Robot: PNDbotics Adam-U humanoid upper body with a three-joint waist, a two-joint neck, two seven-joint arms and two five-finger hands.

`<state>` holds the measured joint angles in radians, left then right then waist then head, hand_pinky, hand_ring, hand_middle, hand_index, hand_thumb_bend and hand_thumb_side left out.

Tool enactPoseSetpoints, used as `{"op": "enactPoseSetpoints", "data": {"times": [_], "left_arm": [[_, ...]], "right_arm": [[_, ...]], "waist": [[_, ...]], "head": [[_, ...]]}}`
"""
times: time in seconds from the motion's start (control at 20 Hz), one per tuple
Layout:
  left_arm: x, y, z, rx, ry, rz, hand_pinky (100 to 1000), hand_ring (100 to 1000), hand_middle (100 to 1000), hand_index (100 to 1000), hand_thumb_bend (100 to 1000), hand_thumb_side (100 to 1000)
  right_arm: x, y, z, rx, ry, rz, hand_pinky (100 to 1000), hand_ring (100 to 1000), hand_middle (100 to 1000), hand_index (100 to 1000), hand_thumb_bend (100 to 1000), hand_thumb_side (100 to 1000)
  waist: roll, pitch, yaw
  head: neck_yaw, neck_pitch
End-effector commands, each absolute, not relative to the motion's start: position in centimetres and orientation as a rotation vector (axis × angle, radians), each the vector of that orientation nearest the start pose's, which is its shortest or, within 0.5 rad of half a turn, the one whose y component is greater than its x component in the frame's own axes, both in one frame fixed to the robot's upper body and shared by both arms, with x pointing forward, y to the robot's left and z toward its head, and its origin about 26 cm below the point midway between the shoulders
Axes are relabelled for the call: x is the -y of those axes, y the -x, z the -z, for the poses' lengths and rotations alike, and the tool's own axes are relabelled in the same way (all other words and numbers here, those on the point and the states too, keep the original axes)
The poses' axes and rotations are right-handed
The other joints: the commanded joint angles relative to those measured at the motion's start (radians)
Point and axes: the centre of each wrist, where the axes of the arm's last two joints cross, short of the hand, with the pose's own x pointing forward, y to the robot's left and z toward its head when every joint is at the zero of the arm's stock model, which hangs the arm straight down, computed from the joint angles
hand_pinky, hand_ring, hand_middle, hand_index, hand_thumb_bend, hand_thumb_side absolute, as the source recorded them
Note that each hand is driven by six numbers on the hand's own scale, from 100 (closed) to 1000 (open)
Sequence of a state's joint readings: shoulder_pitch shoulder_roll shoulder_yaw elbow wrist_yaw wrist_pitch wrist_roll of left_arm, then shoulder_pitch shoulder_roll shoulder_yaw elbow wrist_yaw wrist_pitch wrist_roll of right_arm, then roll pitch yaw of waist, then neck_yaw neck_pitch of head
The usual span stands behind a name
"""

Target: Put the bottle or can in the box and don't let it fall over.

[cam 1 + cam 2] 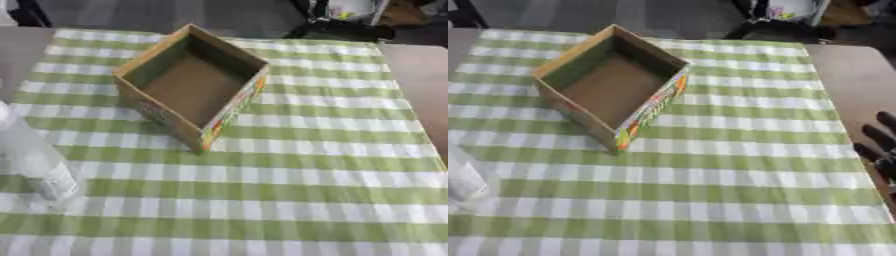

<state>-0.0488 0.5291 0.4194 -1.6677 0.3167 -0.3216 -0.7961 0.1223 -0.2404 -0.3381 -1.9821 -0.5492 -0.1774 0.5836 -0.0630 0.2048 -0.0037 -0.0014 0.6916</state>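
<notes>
A clear plastic bottle (35, 162) with a white cap stands on the near left part of the table, at the left edge of the left eye view. It leans a little to the left in the picture, and its base rests on the cloth. No hand touches it.

Beyond it and to its right sits an open cardboard box (192, 85), well apart from the bottle. The box is brown inside, with colourful print along its outer right wall. It is turned so that 1 corner points toward the robot, and nothing lies in it.

Both rest on a green and white checked tablecloth (306, 175) that covers most of the brown table (855, 80), which shows bare at the right.

The right hand (878, 142) shows only in the right eye view, at the right edge beside the cloth. Its dark fingers are straight and spread, holding nothing.

The left hand is not visible in either view.
</notes>
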Motion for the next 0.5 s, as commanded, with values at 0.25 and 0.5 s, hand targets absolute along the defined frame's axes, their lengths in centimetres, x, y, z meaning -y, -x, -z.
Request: {"op": "enactPoseSetpoints", "data": {"times": [0.25,0.5], "left_arm": [[-45.2,-27.4,-15.0,1.978,-0.021,1.072,1000,1000,1000,1000,205,618],[-45.1,-28.0,-15.2,1.956,-0.029,1.092,1000,1000,1000,1000,203,620]], "right_arm": [[37.0,-22.3,-11.1,2.17,-0.312,-0.296,942,1000,1000,1000,100,577],[36.9,-22.3,-11.2,2.167,-0.314,-0.295,943,1000,1000,1000,100,578]], "waist": [[0.007,-0.005,-0.003],[0.008,-0.004,-0.004]], "head": [[0.017,-0.015],[0.026,-0.013]]}}
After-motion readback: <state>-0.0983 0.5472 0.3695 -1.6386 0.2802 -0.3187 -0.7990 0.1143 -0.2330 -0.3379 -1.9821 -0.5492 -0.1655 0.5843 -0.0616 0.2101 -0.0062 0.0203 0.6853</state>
